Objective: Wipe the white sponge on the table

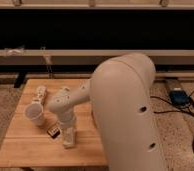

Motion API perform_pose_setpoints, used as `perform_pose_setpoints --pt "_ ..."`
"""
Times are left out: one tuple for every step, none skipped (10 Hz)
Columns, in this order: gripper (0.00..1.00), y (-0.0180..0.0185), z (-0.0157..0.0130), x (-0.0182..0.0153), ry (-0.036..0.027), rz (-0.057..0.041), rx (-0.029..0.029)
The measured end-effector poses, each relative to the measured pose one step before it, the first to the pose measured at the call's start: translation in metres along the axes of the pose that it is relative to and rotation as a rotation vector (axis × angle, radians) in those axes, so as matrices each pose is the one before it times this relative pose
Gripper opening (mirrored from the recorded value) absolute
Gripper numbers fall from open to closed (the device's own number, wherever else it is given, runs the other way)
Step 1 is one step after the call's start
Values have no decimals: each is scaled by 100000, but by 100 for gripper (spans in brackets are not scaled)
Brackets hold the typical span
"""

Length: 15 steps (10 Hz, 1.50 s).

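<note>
The gripper stands closed over the white sponge at the front-middle of the table, the sponge's long axis running near to far (no readable writing anywhere). A dark bar lies just left, a white paper cup beyond.

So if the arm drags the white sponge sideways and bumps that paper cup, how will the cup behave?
The white paper cup stands upright and looks thin-walled, so it is probably light and would slide or tip easily. Tipped, its round shape would likely roll. The gripper is down at the white sponge, close beside it.
</note>
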Motion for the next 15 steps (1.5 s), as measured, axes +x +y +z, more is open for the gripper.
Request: perform_pose_setpoints --pt "0 -237 76 210 333 423 71" --pt "0 -283 112 195 351 575 53" --pt "0 -279 62 147 257 376 281" --pt "0 -89 -49 49 60 -10 213" --pt "0 -168 -30 93 169 175 211" --pt "0 -23 3 -11 -48 -57 79" --pt "0 -481 41 145 -9 1424 -216" --pt "0 -958 69 226 -72 2167 -49" --pt "0 -2006 41 513 -252 3352 268" --pt "0 -1513 -34 187 -502 2300 191" --pt "0 -1107 -71 18 -433 1879 268" --pt "0 -813 -113 -79 -669 1304 565" --pt "0 -293 -196 -217 -962 1360 -284" --pt "0 -194 -242 -169 -1009 1248 -471" --pt "0 -413 -341 -112 -1264 1234 -182"
